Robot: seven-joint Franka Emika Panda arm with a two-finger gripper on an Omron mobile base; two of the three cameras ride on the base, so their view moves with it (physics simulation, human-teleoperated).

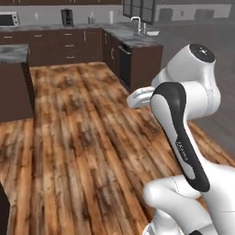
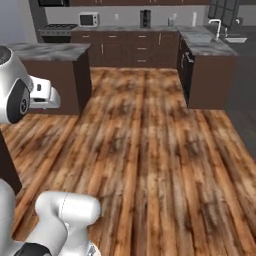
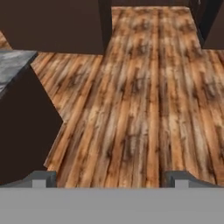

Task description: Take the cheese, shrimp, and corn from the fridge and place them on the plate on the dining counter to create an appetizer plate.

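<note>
**Base on open floor, claw spread and empty, no food in sight**

Gripper (image 3: 111, 177): the two small dark finger tips stand far apart at the bottom of the hand view, with bare floor between them. Spread wide, nothing pinched.

Surroundings: brown wood-plank floor (image 1: 82, 151) across all three views. A grey marbled stone top on a dark brown base (image 2: 50, 51) stands at the left of the right base view; the corner of another, nearer counter appears at the left edge of the hand view. I cannot tell whether this is the dining counter, as no stools show. Along the back wall runs a drawer-fronted dark brown counter (image 2: 130, 47) carrying a white microwave (image 2: 88, 19) and a dark coffee machine (image 2: 145, 18). A sink with a curved tap (image 1: 137, 23) sits on the right-hand run.

Task items: cheese, shrimp, corn, fridge and plate are not visible from here, so their positions are unknown at this moment. Judgement: the fetch has not started; the base must first reach the fridge.

Handling (judgement from the task alone): cheese wedge is probably firm, so grip across its flat faces. Shrimp is tiny and likely to slip, so centre it carefully. Corn is elongated, so take it across the middle.

Containers: none seen with visible contents.
</note>
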